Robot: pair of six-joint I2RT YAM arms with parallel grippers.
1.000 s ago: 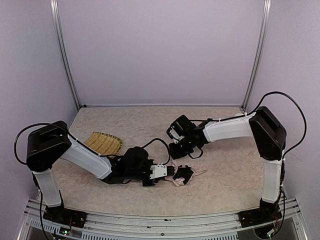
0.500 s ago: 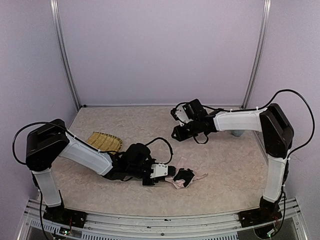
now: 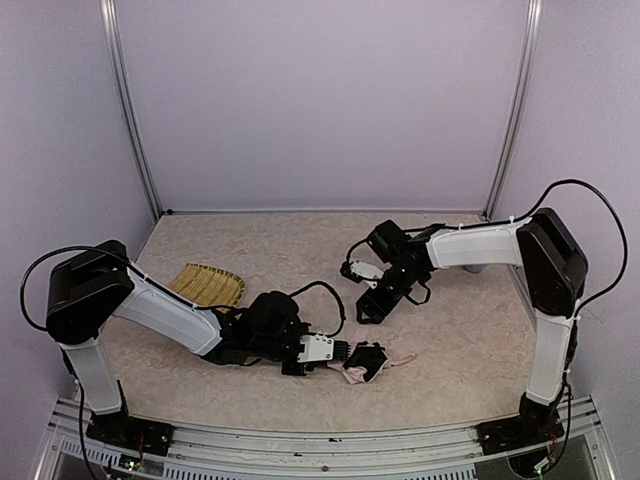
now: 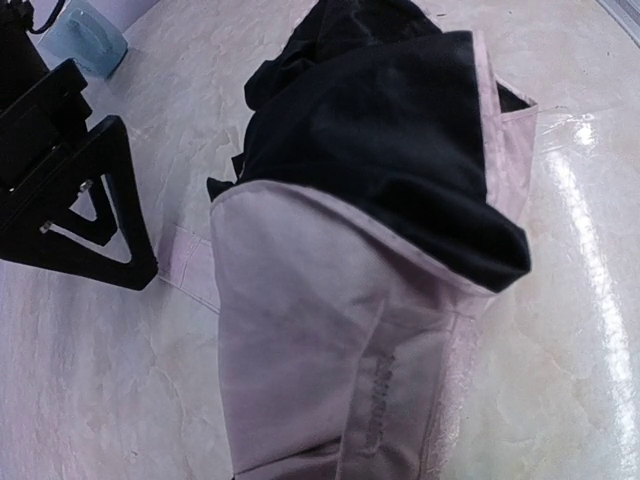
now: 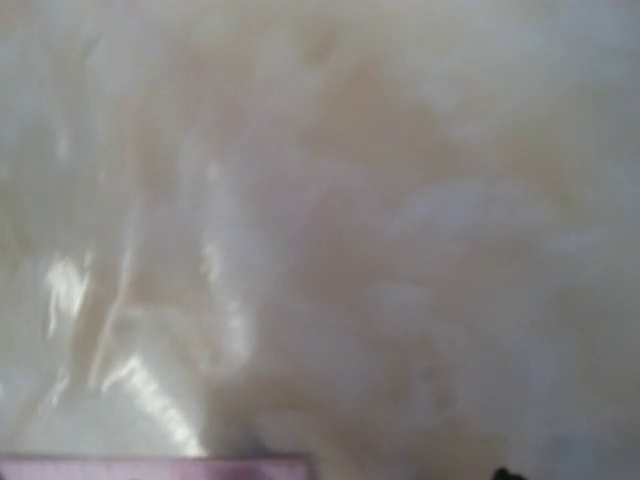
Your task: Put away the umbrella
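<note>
The umbrella [image 3: 366, 362] lies folded on the table at the front middle, pale pink fabric with black folds. In the left wrist view the umbrella [image 4: 370, 200] fills the frame and its pink fabric runs down into the jaws. My left gripper [image 3: 340, 351] lies low on the table, shut on the umbrella's left end. My right gripper [image 3: 373, 308] hangs a little behind the umbrella, pointing down, open and holding nothing. Its black fingers [image 4: 90, 215] show left of the umbrella in the left wrist view. The right wrist view is a blur of table surface.
A yellow woven tray [image 3: 208, 286] sits at the left, behind my left arm. A small pale blue object [image 4: 85, 40] stands at the back right, near the right arm. The marbled table [image 3: 250, 250] ends at lilac walls on three sides.
My right arm swung to the back of the table, then came down toward the umbrella, and its jaws opened. My left gripper drew slightly forward with the umbrella.
</note>
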